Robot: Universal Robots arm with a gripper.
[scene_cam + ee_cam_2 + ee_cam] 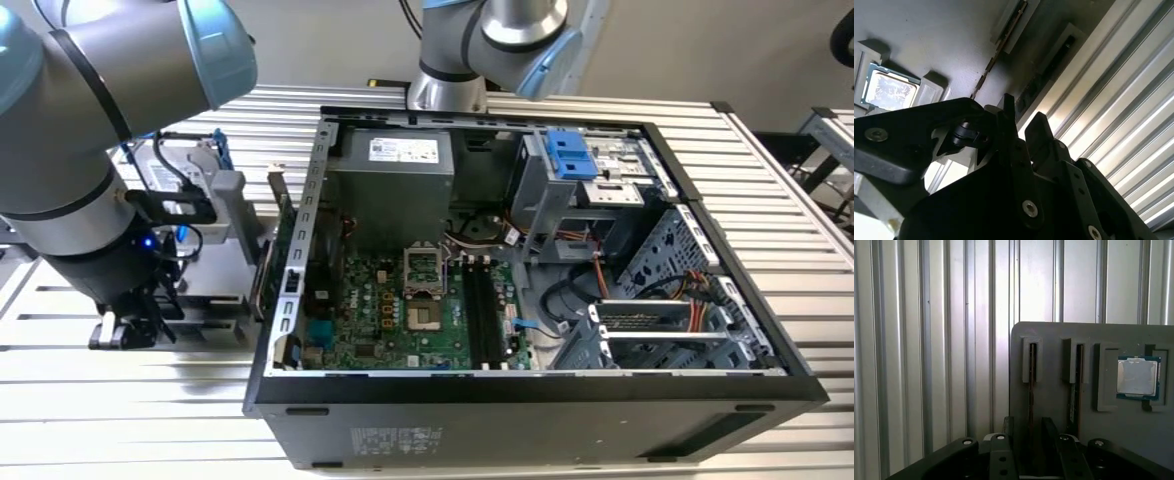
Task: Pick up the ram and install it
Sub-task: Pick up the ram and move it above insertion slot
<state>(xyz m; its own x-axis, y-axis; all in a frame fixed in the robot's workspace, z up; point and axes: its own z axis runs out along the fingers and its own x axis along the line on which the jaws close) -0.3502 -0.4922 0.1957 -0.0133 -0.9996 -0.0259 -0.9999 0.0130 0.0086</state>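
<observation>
Gripper [1029, 429] hangs low over the gray tray [1054, 332], which sits on the ribbed table [929, 340] to the exterior view's left of the open PC case [534, 400]. Its fingers [1002, 450] are spread apart, not clamping anything. The ram [1031, 385] stands on edge in its tray slot, lined up right between them (second stick [1074, 390] in the next slot, CPU [1138, 376] beside that).

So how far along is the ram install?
Nothing done yet: the ram stands in its grey holder, and the motherboard slots look empty. In hand: the open pincer straddles the ram. Left: the grip, the lift, the install.
</observation>
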